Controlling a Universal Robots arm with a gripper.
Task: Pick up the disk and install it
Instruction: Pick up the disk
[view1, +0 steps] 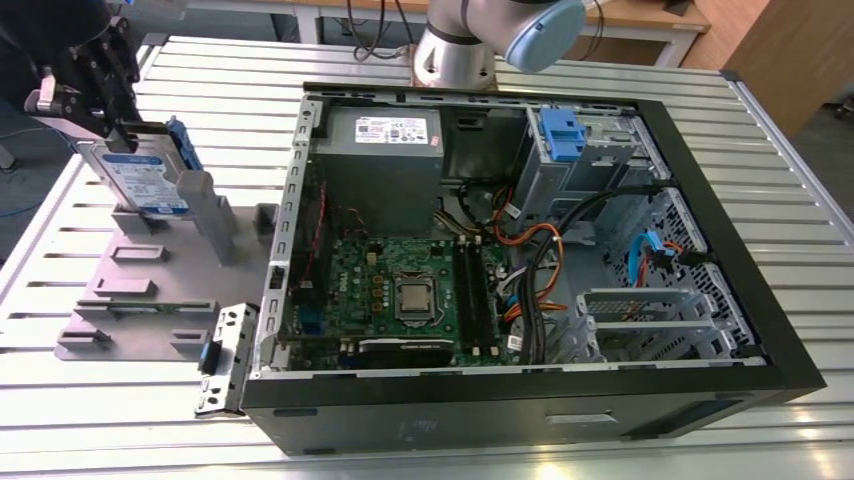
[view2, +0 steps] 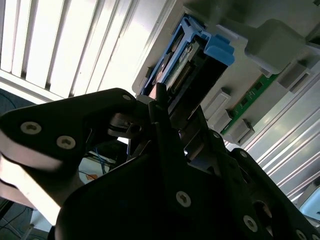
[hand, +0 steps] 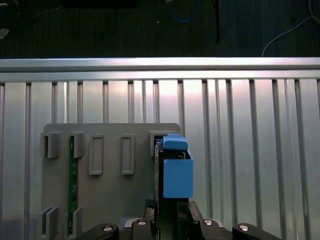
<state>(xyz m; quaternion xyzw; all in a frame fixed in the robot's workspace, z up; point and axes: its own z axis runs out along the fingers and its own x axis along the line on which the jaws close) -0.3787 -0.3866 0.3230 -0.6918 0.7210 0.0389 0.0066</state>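
One arm (view1: 481, 40) rises from the far edge of the slatted metal table (view1: 107, 420) in the exterior view. Its black gripper (view1: 131, 128) is carried out to that view's left, pointing down, away from the open computer case (view1: 694, 170). The gripper sits directly over the disk (view1: 144, 178), which stands upright on its edge in a grey fixture plate (view1: 147, 300) beside the case, between that plate's raised posts.

In the second wrist view the dark fingers (view2: 160, 100) meet at the near edge of the disk (view2: 185, 55), one on each face. They appear to be pinched onto it, though the contact itself is shadowed.

The first wrist view looks along the tool at the disk (hand: 175, 170), seen edge-on with its blue bracket toward the camera. The gripper body lies just beneath it in the picture. A green circuit strip (hand: 72, 190) stands in another slot of the same plate, well apart from the disk.

Inside the case, a blue-latched drive cage (view1: 587, 150) sits at the far corner.
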